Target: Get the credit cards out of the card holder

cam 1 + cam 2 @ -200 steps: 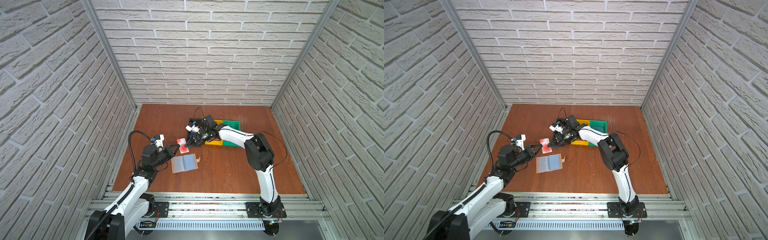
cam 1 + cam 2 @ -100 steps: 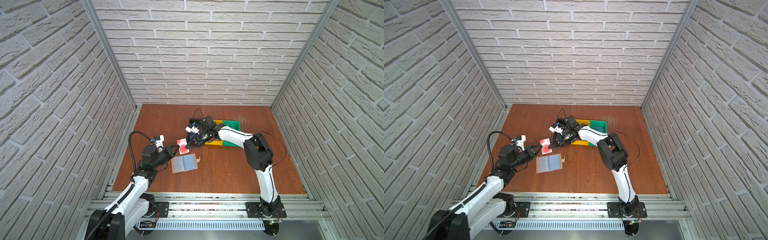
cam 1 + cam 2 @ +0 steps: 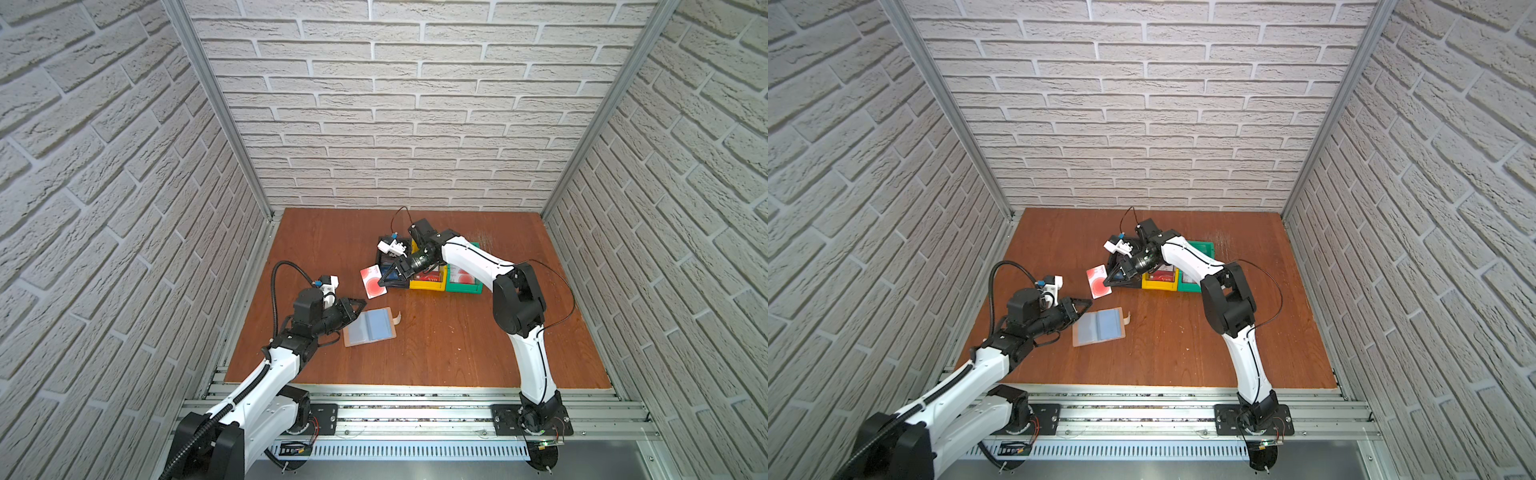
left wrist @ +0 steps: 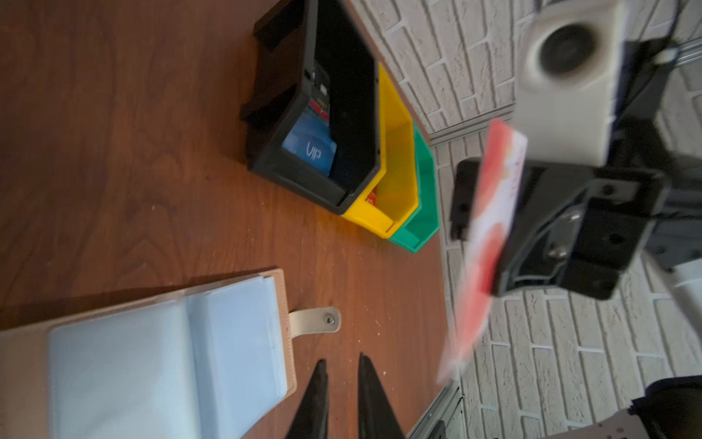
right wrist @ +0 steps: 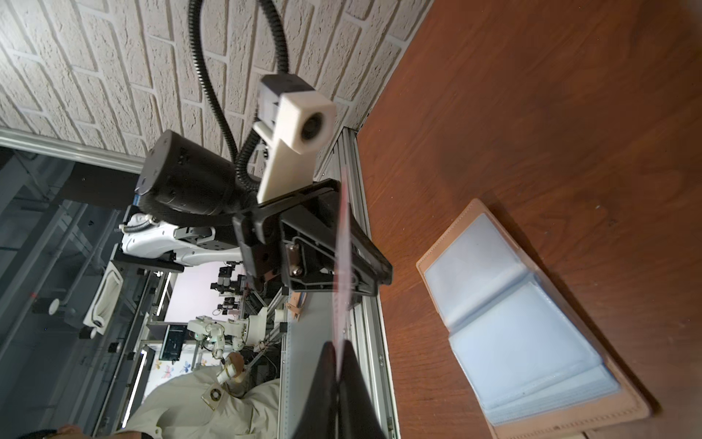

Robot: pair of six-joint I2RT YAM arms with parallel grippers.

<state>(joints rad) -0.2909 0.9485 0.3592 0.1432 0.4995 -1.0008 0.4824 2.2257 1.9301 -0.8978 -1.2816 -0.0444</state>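
- Left of the middle of the brown wooden tabletop, in both top views, the tan-pink leatherette card holder lies opened flat. Its clear plastic sleeves face up and its snap tab sticks out to the right.
- The right claw pinches a pale plastic card with a red circle by one edge. It holds the pale card in the air beyond the card holder, just left of a row of bins.
- From the right wrist, the pale card shows edge-on, clamped between the pressed-together fingertips.
- The left claw hovers near the card holder's left end. Its fingers are slightly spread, with nothing between them.
- A black plastic bin holds a blue "VIP" card.
- A yellow plastic bin sits against the black one and holds a dark red card.
- A green plastic bin stands just beside the yellow one.
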